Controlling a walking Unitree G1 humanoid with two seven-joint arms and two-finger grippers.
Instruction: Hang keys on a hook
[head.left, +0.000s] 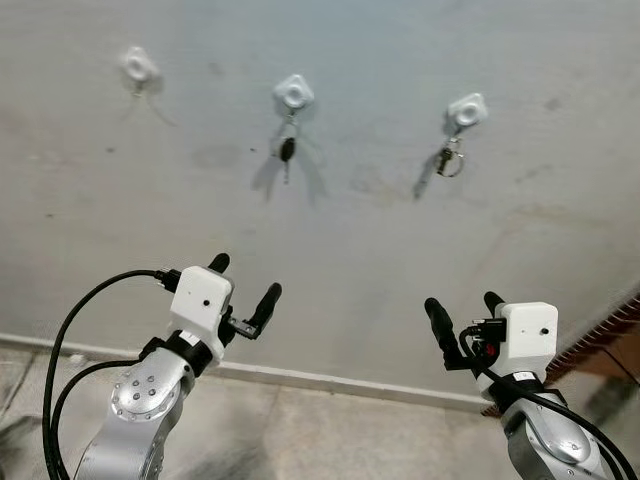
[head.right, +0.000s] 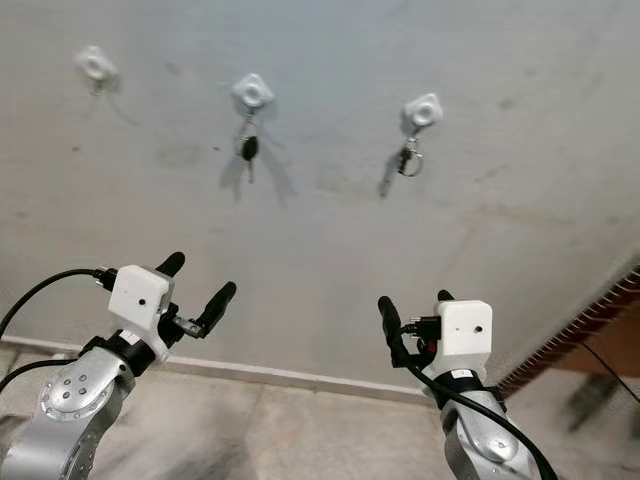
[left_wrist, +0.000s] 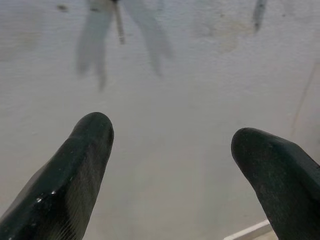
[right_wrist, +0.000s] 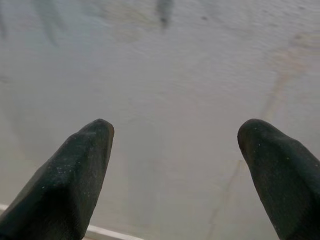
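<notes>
3 white hooks in a row on the grey wall (head.left: 380, 260). Middle hook (head.left: 293, 94) carrying a black-headed key (head.left: 287, 151); hook to its right (head.left: 467, 110) carrying a silver key bunch (head.left: 449, 159); hook to its left (head.left: 138, 66) bare. Well below the middle hook, left gripper (head.left: 245, 281) raised, fingers (left_wrist: 80, 165) spread apart, holding nothing. Right gripper (head.left: 463, 306) likewise raised and spread wide, empty, below the right-side hook.
</notes>
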